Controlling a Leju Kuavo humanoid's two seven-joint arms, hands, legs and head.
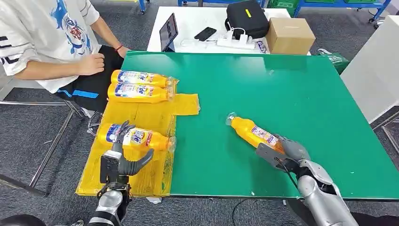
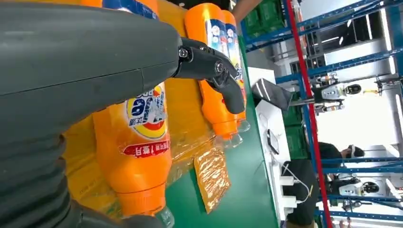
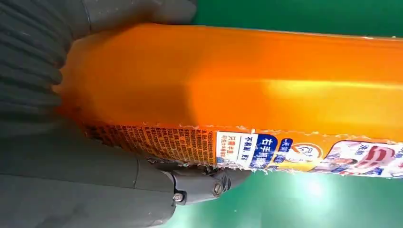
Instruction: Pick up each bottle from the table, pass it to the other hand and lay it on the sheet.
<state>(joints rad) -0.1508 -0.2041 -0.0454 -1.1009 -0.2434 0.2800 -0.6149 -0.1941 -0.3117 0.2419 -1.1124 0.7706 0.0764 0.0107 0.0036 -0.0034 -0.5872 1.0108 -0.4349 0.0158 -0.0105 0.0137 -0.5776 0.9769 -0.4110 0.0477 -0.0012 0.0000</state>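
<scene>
Green worktop point(image 1: 291, 94) on grey carpeted floor point(image 1: 28, 141). Behind it a white table point(image 1: 188, 21) carrying a tablet point(image 1: 168, 32), phone point(image 1: 205, 33), white power strip point(image 1: 233, 43), black case point(image 1: 247, 18) and cardboard box point(image 1: 289, 35). Seated person point(image 1: 51, 42) at far left corner. Blue shelving frames point(image 2: 304, 71) beyond, brightly lit

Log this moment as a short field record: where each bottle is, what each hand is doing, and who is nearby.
bottles on sheet: three, lying on the yellow sheet; two far ones side by side, near one apart
bottle on table: one, lying on the green table
right hand: grips that bottle's base end
left hand: open, over the near bottle
person: seated at the table's far left corner
</scene>
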